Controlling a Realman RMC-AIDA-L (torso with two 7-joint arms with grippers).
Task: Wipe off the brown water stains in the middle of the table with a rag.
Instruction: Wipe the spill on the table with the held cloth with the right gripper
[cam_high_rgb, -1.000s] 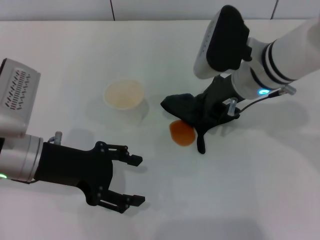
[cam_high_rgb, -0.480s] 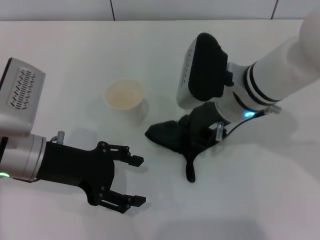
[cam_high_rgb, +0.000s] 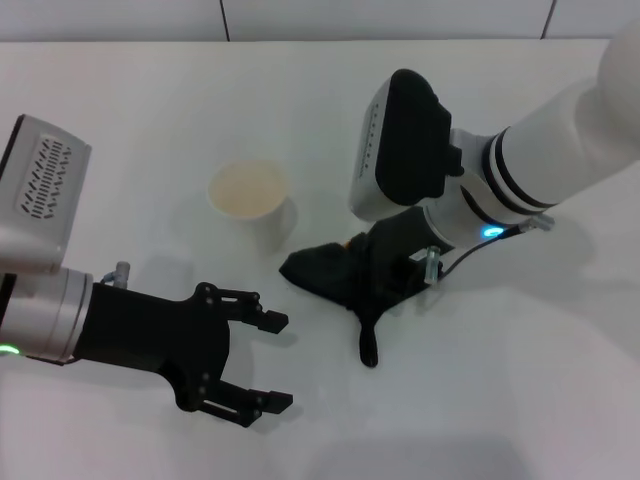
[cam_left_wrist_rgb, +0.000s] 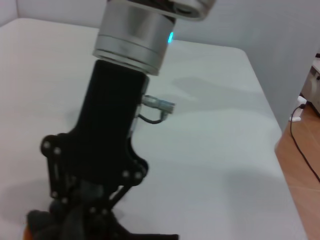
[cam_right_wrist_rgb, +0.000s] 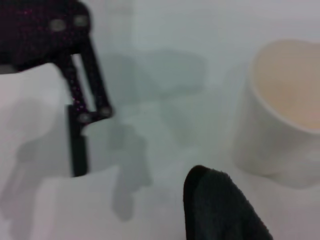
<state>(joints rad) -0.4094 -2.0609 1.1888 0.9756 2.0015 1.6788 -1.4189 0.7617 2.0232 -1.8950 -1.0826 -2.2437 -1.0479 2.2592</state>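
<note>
Black and idle, the left end effector (cam_high_rgb: 262, 362) is seen nearest, hovering low over the white tabletop (cam_high_rgb: 520, 400) with its fingers spread and nothing between them. Farther in, the dark rag (cam_high_rgb: 335, 275) is pressed flat to the tabletop under the right end effector (cam_high_rgb: 392, 262), whose jaws appear pinched on the cloth's bunched middle; a thin tail of cloth trails toward the near edge. The brown water stains (cam_high_rgb: 350, 240) are almost wholly covered, only an orange sliver being visible at the rag's far edge, beside the end effector. Just beyond stands a white paper cup (cam_high_rgb: 252, 200), near the rag's corner but apart from it. Two risks are judged likely: the liquid may be smeared wider if the cloth is dragged without enough pressure, and the cup may be knocked over if the stroke is carried toward it.
</note>
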